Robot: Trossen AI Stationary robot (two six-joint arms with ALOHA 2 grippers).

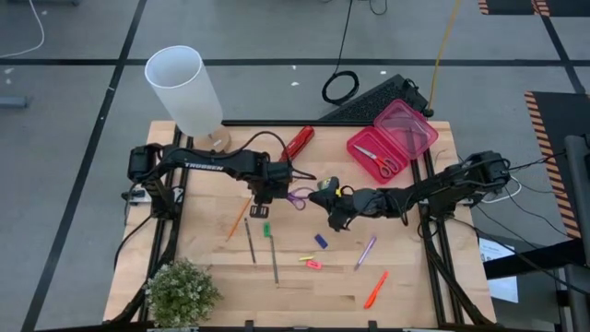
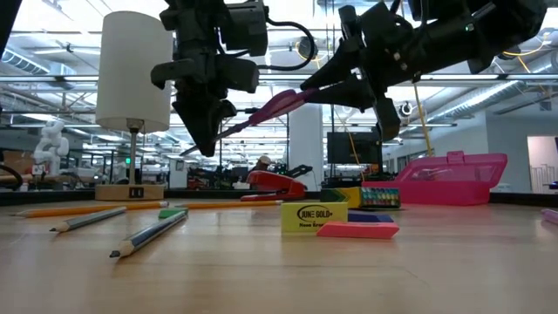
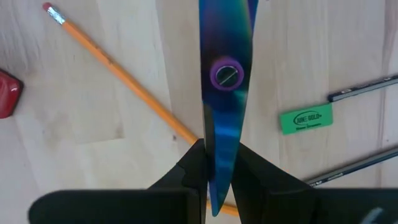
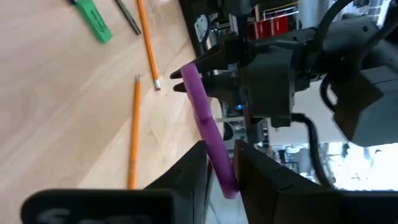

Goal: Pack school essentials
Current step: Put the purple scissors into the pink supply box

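Note:
The purple-handled scissors [image 2: 277,105] hang in the air over the middle of the table, held at the blades. My left gripper [image 1: 266,191] is shut on the iridescent blue blades [image 3: 219,124]. My right gripper [image 1: 329,210] is closing on the purple handle [image 4: 208,118]. On the table below lie pencils [image 1: 250,242], a green eraser [image 1: 267,228], a blue eraser [image 1: 321,241], a purple pen [image 1: 365,252], an orange marker [image 1: 375,289] and the crayon box [image 2: 375,196]. My left gripper pinches the edges of the shut blades near their tip [image 3: 217,177] between its two fingers, coming from above and slanting down. The pivot screw [image 3: 227,74] lies beyond the fingers. The scissors are clear of the table. My right gripper is closing on the purple handle's end [image 4: 219,163] with its two fingers, coming from the table's right side. The handle end sits higher than the blades, so the scissors tilt between the two grippers.
A pink box [image 1: 392,138] with its clear lid open holds red-handled scissors at the far right. A red stapler [image 1: 300,141] and a white lamp [image 1: 184,88] stand at the far edge. A small plant [image 1: 182,290] sits at the near left corner.

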